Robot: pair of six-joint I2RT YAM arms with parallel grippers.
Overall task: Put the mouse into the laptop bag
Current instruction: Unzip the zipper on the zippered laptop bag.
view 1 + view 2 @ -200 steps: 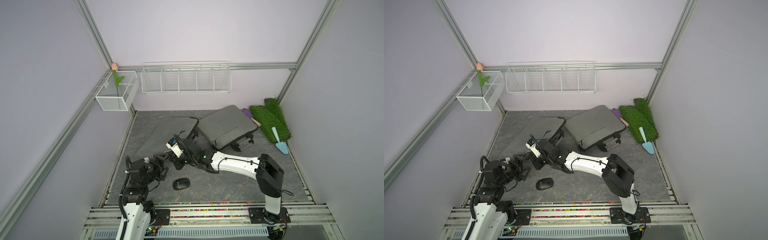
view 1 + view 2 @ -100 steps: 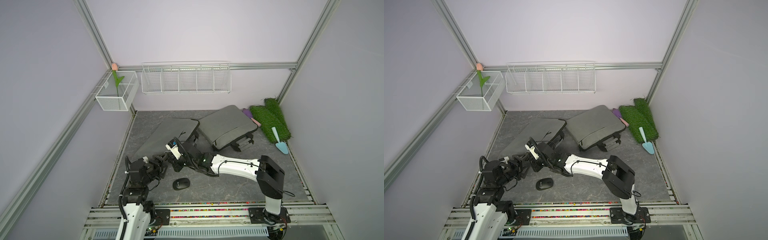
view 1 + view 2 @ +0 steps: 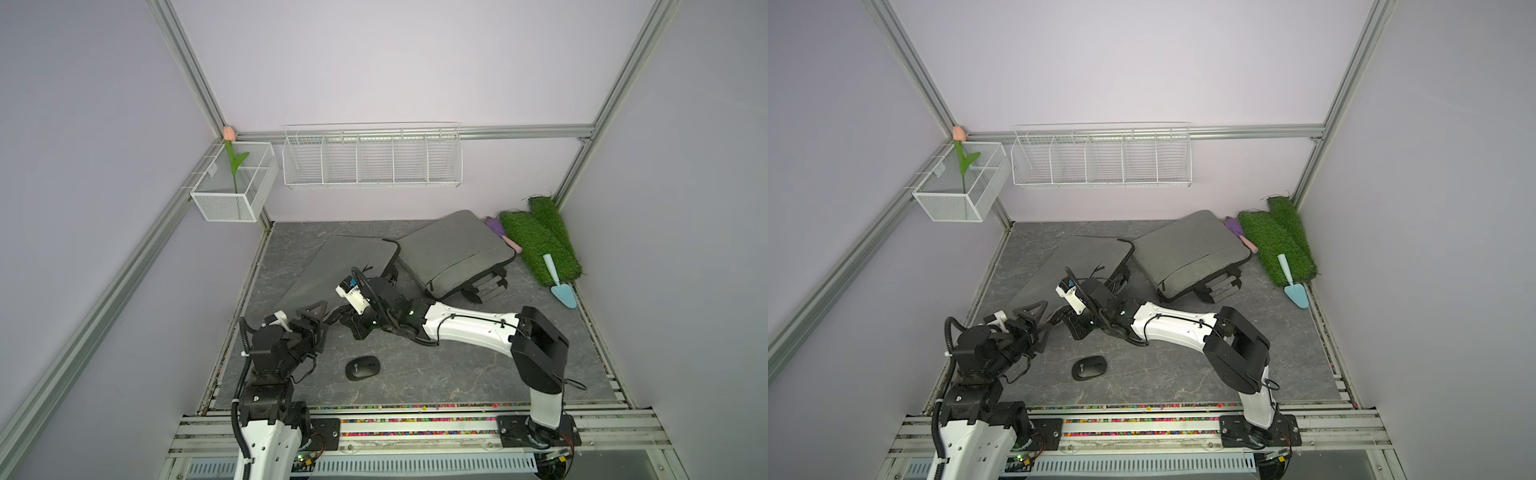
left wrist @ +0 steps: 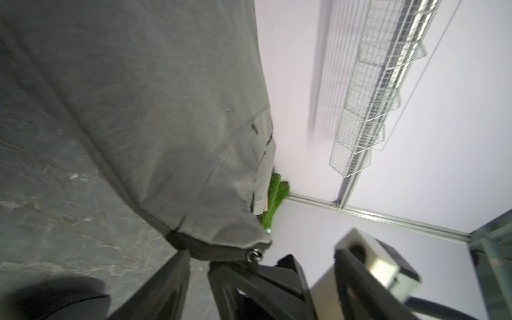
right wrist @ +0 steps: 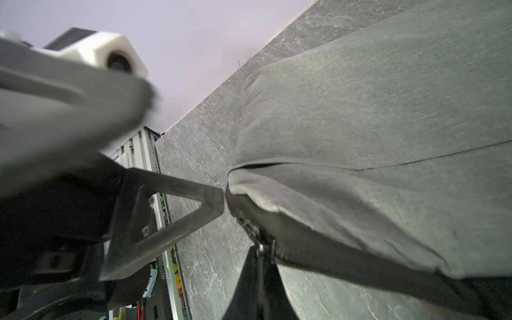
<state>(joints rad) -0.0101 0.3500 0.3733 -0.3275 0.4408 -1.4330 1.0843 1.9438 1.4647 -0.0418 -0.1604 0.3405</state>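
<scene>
Mouse: you'll find the black mouse [image 3: 362, 368] lying flat on the dark marbled tabletop [image 3: 457, 374] near the front edge, outside the bag and touched by neither arm; in both top views it sits just in front of the two grippers
Left gripper: your left gripper [image 4: 260, 253] stands wide apart and holds nothing; its fingers [image 5: 177, 210] straddle the tip of the other arm, with one fingertip right at the bag's near corner
Right gripper: your right gripper [image 5: 260, 266] is pinched tight on the zip pull [image 5: 259, 245] at that same corner, and the corner sits lifted off the tabletop
Laptop bag: the grey laptop bag [image 3: 349, 262] slopes from the raised corner down toward the back; the right wrist view shows a thin dark slit along its edge near the pull
Beside it: a second grey padded bag [image 3: 453, 249] with black straps touches its far corner; you cannot tell whether the two are joined
Back right: two rolls of green turf [image 3: 536, 245], a blue trowel [image 3: 561, 286] leaning on them, and a purple trowel [image 3: 496, 226] behind
Back wall: a white wire shelf [image 3: 372, 162], and in the corner a mesh basket [image 3: 232, 195] holding a tulip [image 3: 229, 133]
</scene>
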